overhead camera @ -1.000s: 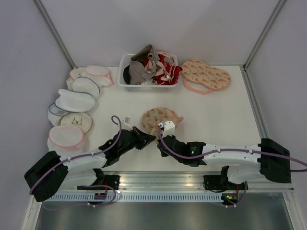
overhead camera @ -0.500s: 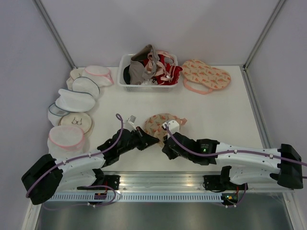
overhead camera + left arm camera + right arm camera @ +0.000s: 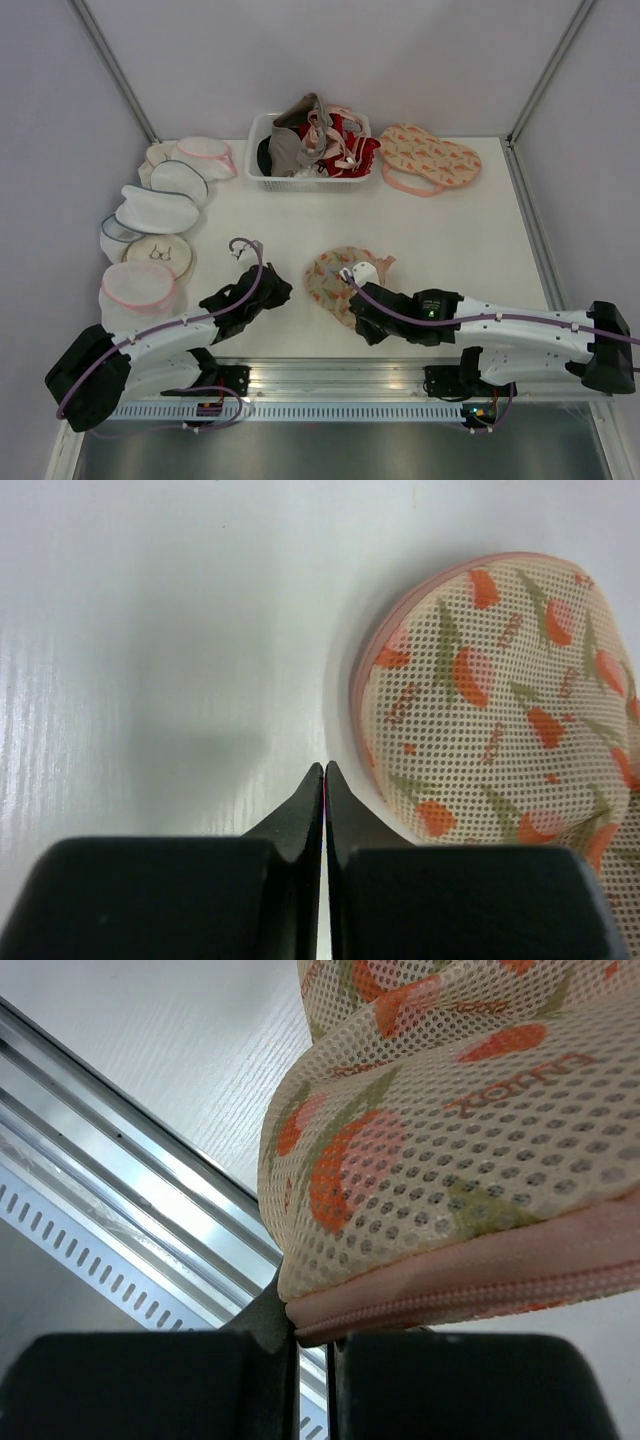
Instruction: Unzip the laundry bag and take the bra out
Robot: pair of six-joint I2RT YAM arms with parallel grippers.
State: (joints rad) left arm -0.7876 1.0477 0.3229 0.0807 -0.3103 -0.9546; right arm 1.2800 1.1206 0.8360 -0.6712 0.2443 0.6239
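The laundry bag (image 3: 330,278), peach mesh with orange flowers and a pink zipped edge, lies near the table's front middle. My right gripper (image 3: 352,306) is shut on its pink edge and holds that edge lifted; in the right wrist view the bag (image 3: 450,1140) fills the frame above the gripper (image 3: 312,1338). My left gripper (image 3: 284,292) is shut and empty, on the table just left of the bag. In the left wrist view the gripper (image 3: 325,772) sits a little short of the bag's rim (image 3: 500,700). The black bra is hidden.
A white basket (image 3: 258,180) of red, pink and grey garments stands at the back. A second flower-patterned pouch (image 3: 430,158) lies to its right. Several white mesh pouches (image 3: 155,210) line the left side. A metal rail (image 3: 330,372) runs along the near edge.
My right gripper has pulled the bag toward the near edge. My left gripper, which was at the bag's left side, has drawn back to the left and is apart from it.
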